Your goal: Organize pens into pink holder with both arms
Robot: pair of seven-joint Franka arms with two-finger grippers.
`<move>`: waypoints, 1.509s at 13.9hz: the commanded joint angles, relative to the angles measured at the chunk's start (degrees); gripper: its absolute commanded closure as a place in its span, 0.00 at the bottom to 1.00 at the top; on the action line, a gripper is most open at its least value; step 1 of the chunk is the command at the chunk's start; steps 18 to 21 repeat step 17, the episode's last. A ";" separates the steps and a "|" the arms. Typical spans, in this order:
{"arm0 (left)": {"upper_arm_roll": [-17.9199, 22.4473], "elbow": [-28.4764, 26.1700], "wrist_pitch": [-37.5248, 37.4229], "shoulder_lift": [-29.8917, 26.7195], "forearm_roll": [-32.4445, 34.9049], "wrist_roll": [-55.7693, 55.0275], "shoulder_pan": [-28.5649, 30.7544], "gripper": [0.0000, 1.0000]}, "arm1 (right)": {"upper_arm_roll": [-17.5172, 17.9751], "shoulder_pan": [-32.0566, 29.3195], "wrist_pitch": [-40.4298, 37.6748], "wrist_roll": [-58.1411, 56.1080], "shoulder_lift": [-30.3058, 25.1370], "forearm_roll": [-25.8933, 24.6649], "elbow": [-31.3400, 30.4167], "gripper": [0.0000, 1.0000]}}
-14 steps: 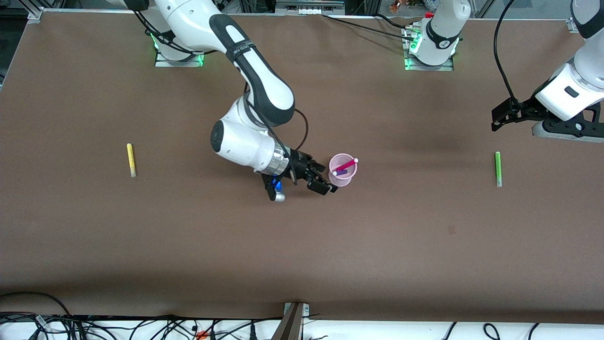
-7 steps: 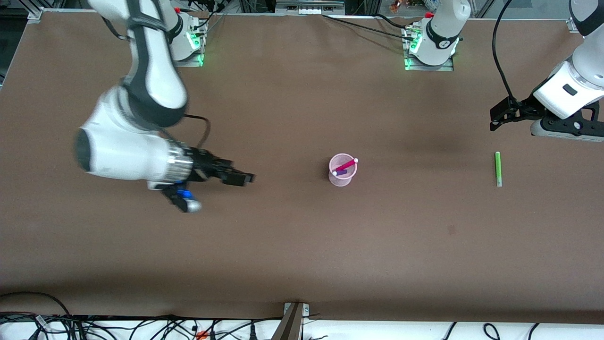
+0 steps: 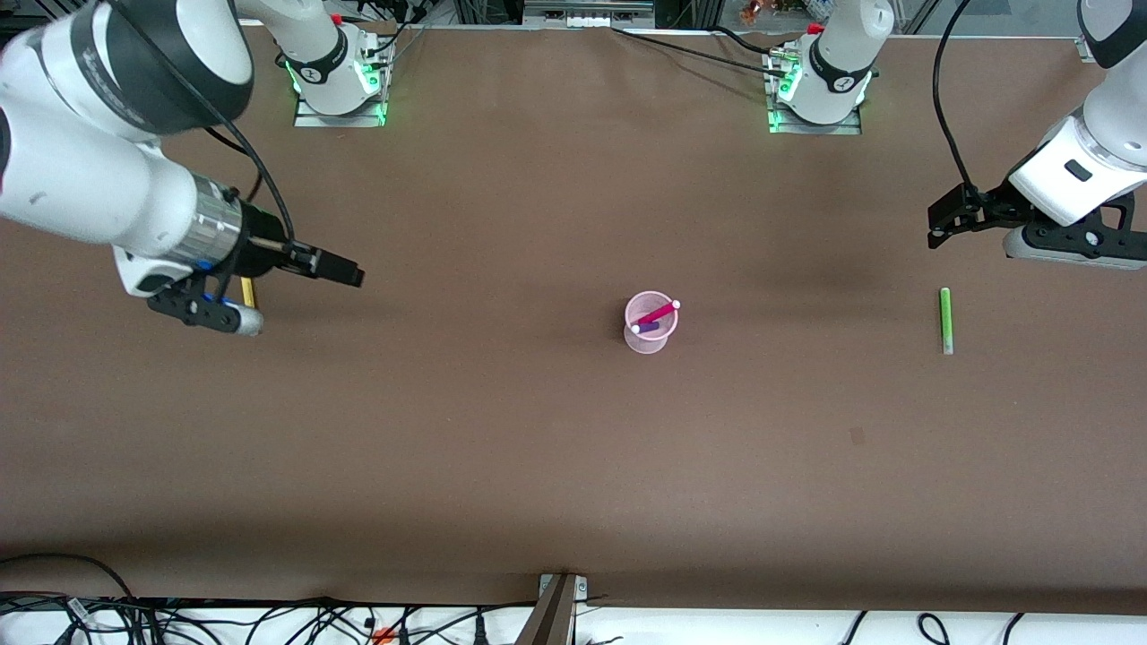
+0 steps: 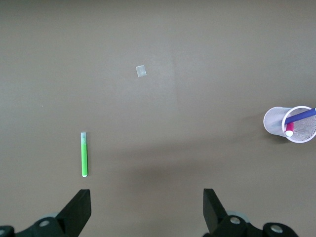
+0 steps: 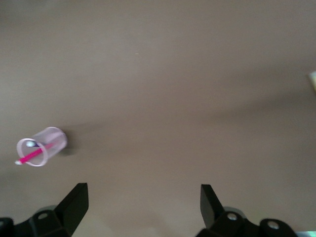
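Both end effectors spread wide and empty, the green pen [image 3: 944, 320] lies toward the left arm's end from the pink holder [image 3: 650, 322], its long axis running toward the front camera.

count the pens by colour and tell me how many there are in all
yellow pen: 1, on the table, mostly hidden under the right arm
magenta pink pen: 1, in the pink holder
dark purple-blue pen: 1, in the pink holder
lime green pen: 1, on the table
total: 4 pens
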 commanded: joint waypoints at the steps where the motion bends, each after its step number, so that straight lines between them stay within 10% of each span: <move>1: -0.08 1.63 -0.87 0.74 1.26 0.85 -0.20 0.00 | 10.01 -9.65 0.10 -4.10 -9.13 -8.11 -6.90 0.00; 7: 0.01 1.63 -0.96 0.82 1.26 1.12 -0.20 0.00 | 34.98 -36.72 -2.45 -16.39 -19.25 -19.64 -11.74 0.00; 21: 0.01 1.63 -0.96 0.82 1.26 1.29 -0.11 0.00 | 34.22 -38.26 -3.07 -22.47 -17.59 -21.40 -6.73 0.00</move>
